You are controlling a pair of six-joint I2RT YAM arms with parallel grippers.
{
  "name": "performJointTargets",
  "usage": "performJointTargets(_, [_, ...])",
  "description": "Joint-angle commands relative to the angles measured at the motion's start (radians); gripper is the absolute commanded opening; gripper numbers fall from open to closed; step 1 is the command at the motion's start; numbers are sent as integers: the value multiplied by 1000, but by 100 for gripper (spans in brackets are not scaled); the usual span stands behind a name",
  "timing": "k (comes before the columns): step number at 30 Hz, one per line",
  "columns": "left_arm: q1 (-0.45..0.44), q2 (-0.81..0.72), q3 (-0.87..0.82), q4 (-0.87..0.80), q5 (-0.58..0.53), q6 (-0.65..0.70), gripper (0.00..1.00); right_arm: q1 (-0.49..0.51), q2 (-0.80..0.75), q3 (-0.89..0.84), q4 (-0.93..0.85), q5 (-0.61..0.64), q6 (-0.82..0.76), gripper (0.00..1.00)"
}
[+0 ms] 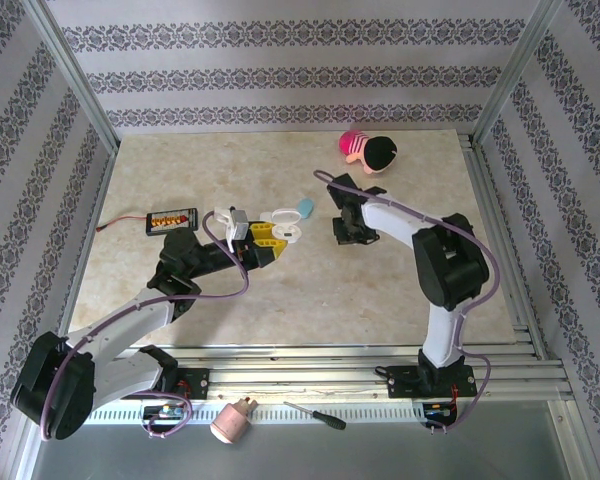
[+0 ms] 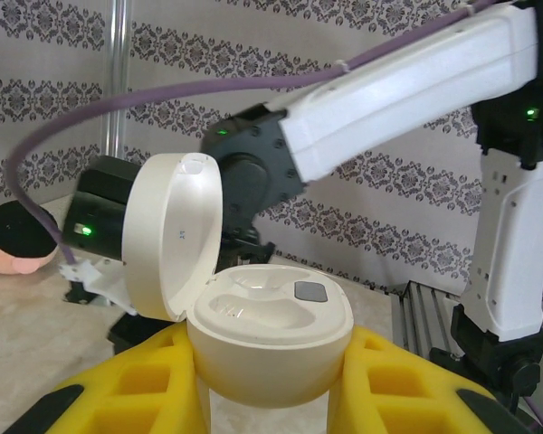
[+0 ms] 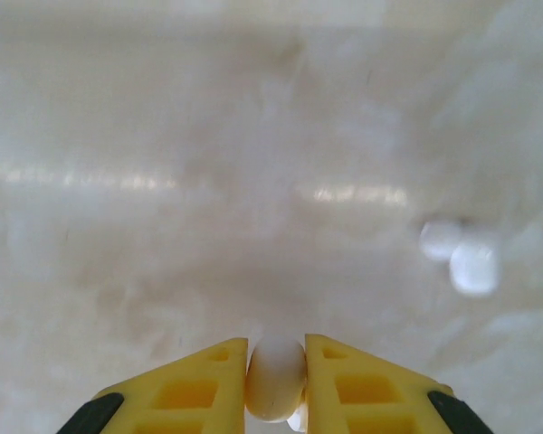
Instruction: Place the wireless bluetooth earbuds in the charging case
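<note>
Our left gripper [image 2: 271,398] is clamped on the charging case [image 2: 271,334], its yellow fingers [image 2: 140,384] pressing the rounded white base from either side. The case sits upright between them with its lid [image 2: 174,237] open and standing at the left of the base, whose top shows moulded hollows and a small grey square. Past our left fingertips the right arm [image 2: 407,90] bends over the table. Our right gripper [image 3: 277,353] is closed on one white earbud [image 3: 275,384], pinched between its yellow fingertips. We cannot tell whether the earbud touches the table [image 3: 163,181] beneath. Ahead of that gripper and off to its right lie two small white pieces [image 3: 475,268], touching each other and too blurred to make out further. From above, the right gripper points down just to the right of the held case, apart from it. A light blue item [image 1: 305,208] lies just beyond the case, between the two grippers.
</note>
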Motion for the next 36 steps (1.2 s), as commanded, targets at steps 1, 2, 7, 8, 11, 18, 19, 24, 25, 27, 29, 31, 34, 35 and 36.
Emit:
performJointTargets(1, [21,-27,-6,-31,4,30,19,33,-57,-88,5,-2,45,19])
performJointTargets(2, [21,-30,-6,-35,5,29,19,42,-70,-111,0,-1,47,19])
performJointTargets(7, [21,-39,-3,-51,4,34,19,65,-90,-177,-15,4,42,19])
performJointTargets(8, [21,-40,-3,-50,1,34,19,65,-86,-182,-15,6,41,19])
performJointTargets(11, [21,-46,-7,-47,-6,35,19,62,-69,-184,-12,13,35,21])
performJointTargets(18, [25,-111,-23,-107,-23,59,19,84,-82,-136,-89,139,22,27])
performJointTargets(19, [27,-124,-27,-118,-26,62,19,90,-83,-130,-97,146,26,28])
performJointTargets(24, [32,-171,-29,-185,-21,86,19,137,-80,-99,-139,195,61,33])
performJointTargets(25, [32,-175,-26,-198,-18,92,19,146,-73,-86,-157,212,76,33])
performJointTargets(27, [34,-180,-21,-217,-10,97,19,163,-55,-65,-194,255,105,33])
performJointTargets(29, [35,-183,-14,-228,-3,101,19,179,-42,-50,-222,297,120,31])
performJointTargets(31, [35,-184,-8,-237,4,105,19,194,-24,-31,-250,327,131,30])
performJointTargets(34, [38,-184,-1,-247,10,112,19,212,1,-14,-270,342,138,28])
performJointTargets(35, [38,-184,-1,-247,12,112,19,218,9,-10,-274,344,137,28])
performJointTargets(36, [37,-185,2,-247,12,112,19,223,18,-6,-282,350,136,28])
